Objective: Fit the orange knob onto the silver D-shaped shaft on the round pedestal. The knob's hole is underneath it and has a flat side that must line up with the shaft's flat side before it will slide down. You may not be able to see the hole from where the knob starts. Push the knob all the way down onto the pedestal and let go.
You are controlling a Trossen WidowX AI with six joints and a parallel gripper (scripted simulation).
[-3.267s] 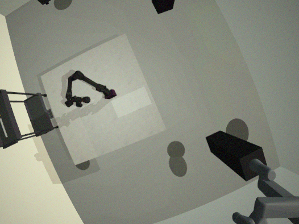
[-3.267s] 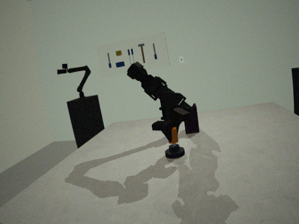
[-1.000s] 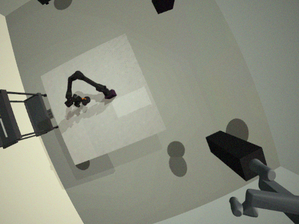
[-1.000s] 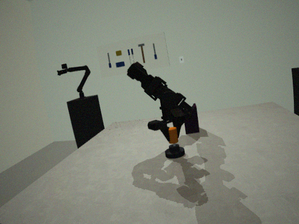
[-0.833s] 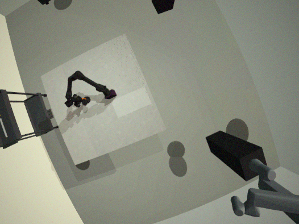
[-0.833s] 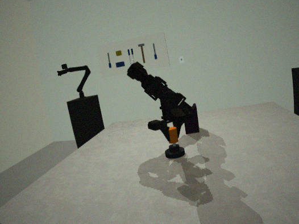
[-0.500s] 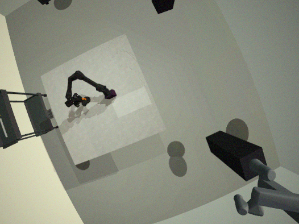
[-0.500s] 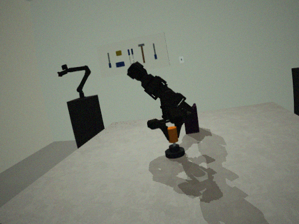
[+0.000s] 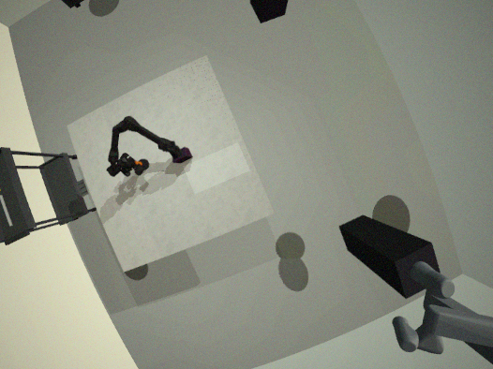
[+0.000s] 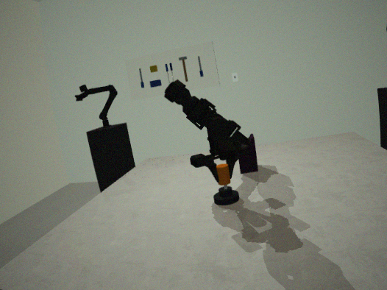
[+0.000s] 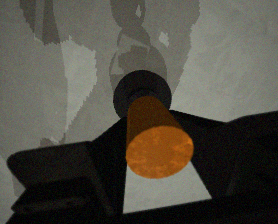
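The orange knob is a cylinder, nearly upright with a slight tilt in the exterior view. My gripper is shut on the knob, with a finger on each side. The black round pedestal stands on the table right below the knob. A short bit of the silver shaft shows between the knob's underside and the pedestal's raised collar. The knob's hole and the shaft's flat side are hidden.
The table carries the arm's purple base, behind the gripper. Shadows of the arm fall across the table beside the pedestal. A second arm on a black stand is in the background.
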